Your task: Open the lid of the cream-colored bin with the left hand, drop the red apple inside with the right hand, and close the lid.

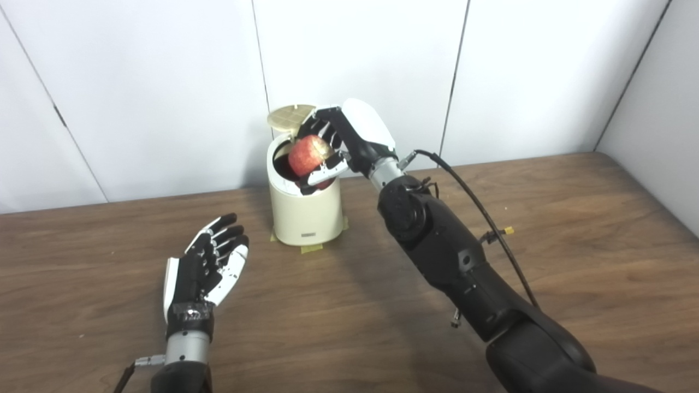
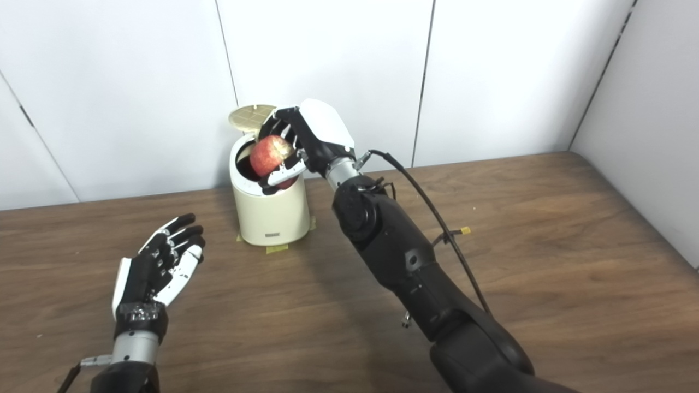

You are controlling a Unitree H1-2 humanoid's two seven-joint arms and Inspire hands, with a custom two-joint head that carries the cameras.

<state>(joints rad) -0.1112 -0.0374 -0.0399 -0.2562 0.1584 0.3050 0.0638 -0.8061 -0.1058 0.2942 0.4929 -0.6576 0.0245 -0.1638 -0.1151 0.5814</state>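
Note:
The cream-colored bin (image 1: 306, 215) stands on the wooden table near the back wall. Its round lid (image 1: 289, 116) is flipped up and stands open behind the dark mouth. My right hand (image 1: 349, 139) is shut on the red apple (image 1: 308, 154) and holds it right over the bin's opening, just above the rim. My left hand (image 1: 210, 262) is open and empty, low over the table in front and to the left of the bin, well apart from it. In the right eye view the apple (image 2: 269, 154) and bin (image 2: 270, 213) show the same way.
Yellow tape marks (image 1: 311, 248) lie on the table at the bin's base. A black cable (image 1: 480, 210) loops off my right forearm. White wall panels stand close behind the bin, and a side wall stands at the far right.

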